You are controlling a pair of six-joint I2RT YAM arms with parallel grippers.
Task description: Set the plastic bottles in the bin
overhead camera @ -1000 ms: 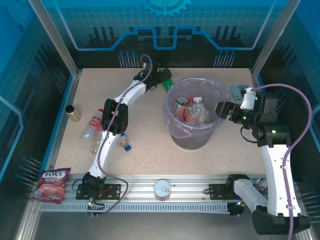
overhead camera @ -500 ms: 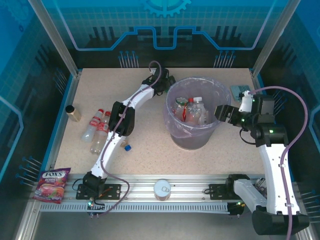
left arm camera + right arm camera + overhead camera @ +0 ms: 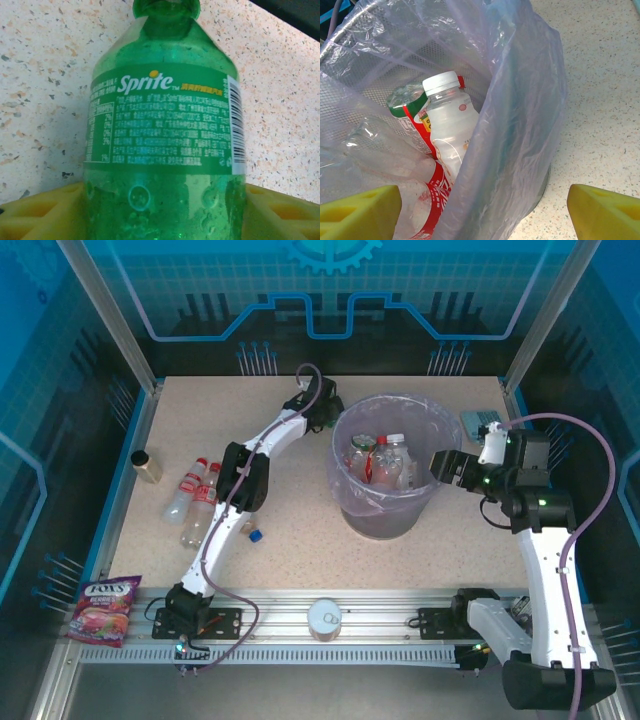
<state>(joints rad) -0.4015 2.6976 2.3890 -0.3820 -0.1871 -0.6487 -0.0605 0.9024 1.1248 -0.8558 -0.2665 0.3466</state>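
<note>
So the speckled table takes up most of the overhead shot, and the bin, the grey mesh bucket with the pale purple bag, sits a bit right of the middle. Your left arm reaches out to the far side, with the left claw just beside the bin's far-left rim. In its wrist cam the left claw has the green Sprite bottle lying on the table between the yellow pads. Both pads look right up against the bottle's sides, but I honestly can't tell if it's actually clamped on or just touching. Your right claw hangs at the bin's right rim, and its wrist cam shows the right claw spread wide with nothing in it. Inside the bin there's a white-capped bottle leaning on a red-labelled bottle. Over on the left of the table a couple of red-capped bottles lie side by side, well apart from the bin. Small stuff: a candy bag at the near left corner, a tin can on the near rail, an amber jar at the left edge, and a blue cap near the left arm.
</note>
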